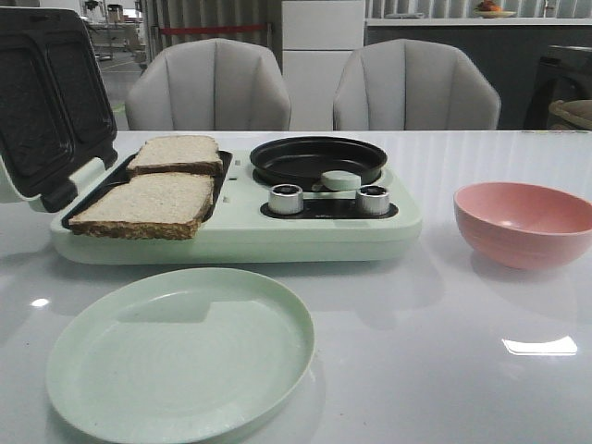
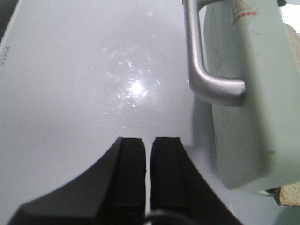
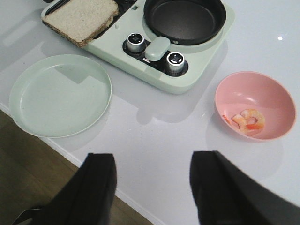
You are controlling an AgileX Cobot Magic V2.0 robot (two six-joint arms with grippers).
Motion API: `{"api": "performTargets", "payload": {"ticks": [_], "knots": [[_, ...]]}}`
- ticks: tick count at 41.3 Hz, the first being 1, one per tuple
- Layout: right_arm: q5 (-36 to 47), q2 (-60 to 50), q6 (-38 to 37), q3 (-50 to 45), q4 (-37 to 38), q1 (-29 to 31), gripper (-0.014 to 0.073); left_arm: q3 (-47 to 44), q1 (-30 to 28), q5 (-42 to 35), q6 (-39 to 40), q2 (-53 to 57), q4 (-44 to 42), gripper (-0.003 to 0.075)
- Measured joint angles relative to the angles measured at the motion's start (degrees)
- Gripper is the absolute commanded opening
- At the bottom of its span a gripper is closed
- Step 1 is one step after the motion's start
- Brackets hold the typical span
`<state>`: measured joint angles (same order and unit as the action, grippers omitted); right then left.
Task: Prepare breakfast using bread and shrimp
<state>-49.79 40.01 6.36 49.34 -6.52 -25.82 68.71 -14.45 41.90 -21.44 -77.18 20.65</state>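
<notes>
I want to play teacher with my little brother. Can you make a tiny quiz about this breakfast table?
1. True or false: the shrimp are lying in the black pan.
2. Which is open wide, the left gripper or the right gripper?
3. Pick one. The bread slices sit: A) on the green plate, B) in the open sandwich maker tray, C) in the pink bowl.

Key
1. False. They are in the pink bowl, and the pan holds nothing.
2. The right gripper. The left one's fingers are almost together.
3. B.
</notes>
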Motion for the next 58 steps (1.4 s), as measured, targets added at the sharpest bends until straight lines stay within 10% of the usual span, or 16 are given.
{"api": "performTargets", "payload": {"ticks": [58], "knots": [[0.0, 0.0, -0.1, 0.0, 0.0, 0.0, 0.0473, 17.69, 9.25, 3.67, -11.01, -23.26, 15.53, 0.0101]]}}
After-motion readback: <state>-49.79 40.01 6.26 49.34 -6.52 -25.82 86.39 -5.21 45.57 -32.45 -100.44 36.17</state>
